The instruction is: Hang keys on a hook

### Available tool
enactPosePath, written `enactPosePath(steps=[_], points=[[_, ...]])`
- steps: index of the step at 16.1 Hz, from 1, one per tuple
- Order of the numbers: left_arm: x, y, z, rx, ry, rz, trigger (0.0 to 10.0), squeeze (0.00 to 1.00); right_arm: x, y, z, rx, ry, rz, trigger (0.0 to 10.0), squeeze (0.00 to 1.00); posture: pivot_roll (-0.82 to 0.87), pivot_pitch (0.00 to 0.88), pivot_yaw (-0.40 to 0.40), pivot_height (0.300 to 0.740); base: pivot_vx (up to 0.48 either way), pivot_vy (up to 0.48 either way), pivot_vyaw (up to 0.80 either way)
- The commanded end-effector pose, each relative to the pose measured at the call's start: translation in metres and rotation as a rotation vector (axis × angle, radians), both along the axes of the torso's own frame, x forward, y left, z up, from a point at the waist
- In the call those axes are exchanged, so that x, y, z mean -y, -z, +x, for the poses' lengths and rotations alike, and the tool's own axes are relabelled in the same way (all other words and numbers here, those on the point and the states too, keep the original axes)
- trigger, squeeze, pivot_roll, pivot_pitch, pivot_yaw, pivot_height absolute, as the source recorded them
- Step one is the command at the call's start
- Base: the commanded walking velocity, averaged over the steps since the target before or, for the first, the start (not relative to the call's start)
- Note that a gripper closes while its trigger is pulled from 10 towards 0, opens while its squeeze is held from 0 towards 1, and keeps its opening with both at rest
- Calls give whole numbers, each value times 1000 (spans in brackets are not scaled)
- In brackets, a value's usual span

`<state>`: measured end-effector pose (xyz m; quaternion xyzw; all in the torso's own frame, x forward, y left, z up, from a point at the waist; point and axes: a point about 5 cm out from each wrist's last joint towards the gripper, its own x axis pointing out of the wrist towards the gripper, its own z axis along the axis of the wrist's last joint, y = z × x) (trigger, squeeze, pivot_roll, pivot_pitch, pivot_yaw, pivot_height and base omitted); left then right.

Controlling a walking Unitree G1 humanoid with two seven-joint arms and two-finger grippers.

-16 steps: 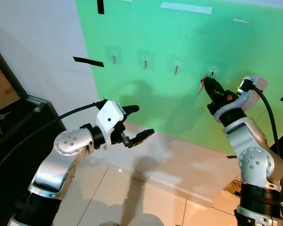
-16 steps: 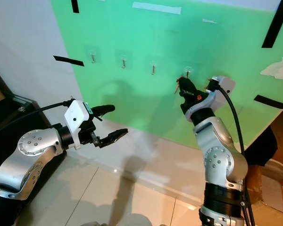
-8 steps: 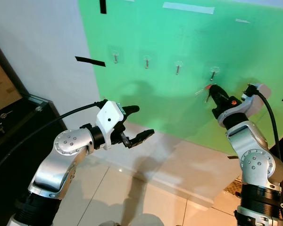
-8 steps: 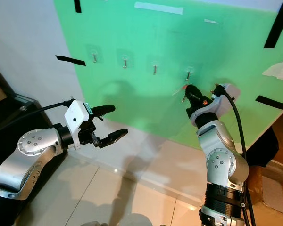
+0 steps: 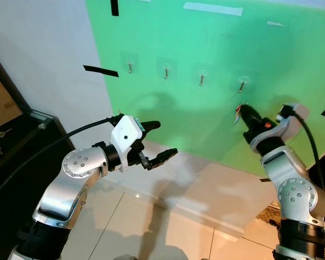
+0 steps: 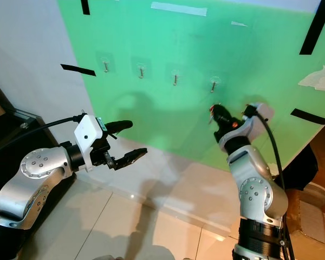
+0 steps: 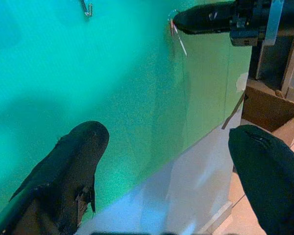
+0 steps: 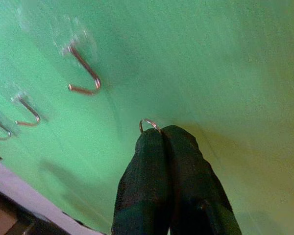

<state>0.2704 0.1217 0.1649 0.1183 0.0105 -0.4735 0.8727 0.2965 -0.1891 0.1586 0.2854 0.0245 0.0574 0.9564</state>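
Below the hook (image 5: 241,84), right claw (image 5: 244,112) pinches keys (image 5: 237,112).

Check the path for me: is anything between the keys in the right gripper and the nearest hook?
Nothing visible. The right gripper is shut on the keys, just below the rightmost hook on the green board. Bare board lies between ring and hook.

Two silver, rounded metal arms show ringed screws at the joints. The left tool (image 5: 158,141) has two long black fingers behind a white boxy wrist block; the right tool (image 5: 242,111) is likewise black. Black cables trail from both wrists.
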Motion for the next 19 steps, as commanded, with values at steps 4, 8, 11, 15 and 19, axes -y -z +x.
enactPosePath(steps=[4,8,11,15,19], points=[[2,0,2,4,11,15,10000,0,-8,-8,1,46,-53,-3,10000,0,-55,0,24,740,0,0,0],[3,0,3,6,11,14,10000,0,-15,-23,-7,163,-149,15,10000,0,-61,0,26,740,0,0,0],[3,0,3,8,15,12,10000,0,-15,-30,-8,212,-153,34,10000,0,-66,0,28,740,0,0,0],[3,-1,3,8,17,10,10000,0,-12,-29,-2,194,-102,48,10000,0,-63,0,28,740,0,0,0],[1,0,3,6,14,14,10000,0,-2,-22,8,141,-4,91,10000,0,-56,0,28,740,0,0,0]])
